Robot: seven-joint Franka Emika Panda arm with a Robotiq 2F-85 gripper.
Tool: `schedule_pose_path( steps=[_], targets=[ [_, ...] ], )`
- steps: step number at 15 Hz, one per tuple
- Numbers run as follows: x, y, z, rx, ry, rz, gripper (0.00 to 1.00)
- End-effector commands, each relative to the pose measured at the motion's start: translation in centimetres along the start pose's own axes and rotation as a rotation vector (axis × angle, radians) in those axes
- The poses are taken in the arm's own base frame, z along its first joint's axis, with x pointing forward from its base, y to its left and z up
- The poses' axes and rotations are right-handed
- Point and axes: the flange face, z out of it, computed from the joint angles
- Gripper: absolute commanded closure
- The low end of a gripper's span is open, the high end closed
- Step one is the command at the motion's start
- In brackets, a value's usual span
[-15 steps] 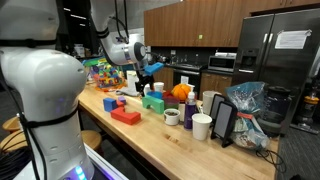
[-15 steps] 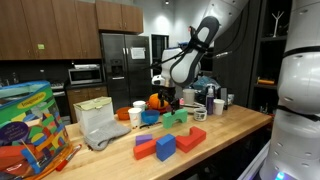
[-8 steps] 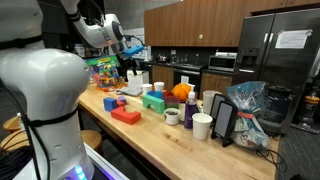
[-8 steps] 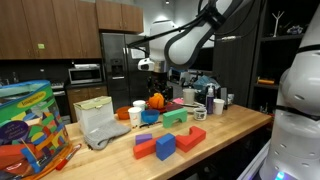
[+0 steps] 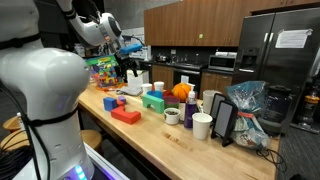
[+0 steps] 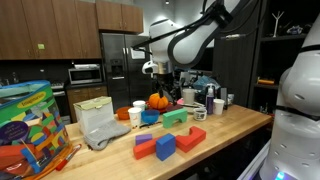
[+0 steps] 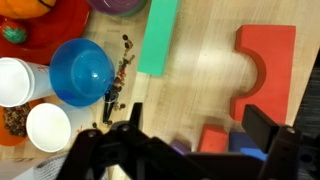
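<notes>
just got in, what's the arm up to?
The gripper hangs open and empty above the wooden table, touching nothing. In the wrist view, a red notched block, a green block and a blue bowl lie below it, with a white cup beside the bowl. Nothing is held.

Wooden table (image 7: 205, 60); matt block (image 7: 268, 62), perhaps foam

Arm lifted away
The tool (image 5: 130, 48) now hangs higher, toward the upper left of the frame, up off the blocks on the bench (image 5: 150, 135).
</notes>
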Motion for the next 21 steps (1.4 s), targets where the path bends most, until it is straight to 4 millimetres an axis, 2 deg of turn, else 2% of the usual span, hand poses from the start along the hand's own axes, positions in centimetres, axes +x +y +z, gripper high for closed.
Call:
schedule_pose_path(
  steps=[1,3,7,13,17,21],
  targets=[
    [0.0,0.0,0.0,0.002,-0.001,0.001,0.00],
    [0.0,0.0,0.0,0.002,-0.001,0.003,0.00],
    [0.5,-0.8,1.0,0.090,-0.029,-0.138,0.00],
    [0.3,-1.6,2.7,0.133,0.054,-0.324,0.00],
    [0.4,-2.9,3.8,0.159,0.072,-0.359,0.00],
    [1.5,-4.0,4.5,0.157,0.048,-0.347,0.00]
  ],
)
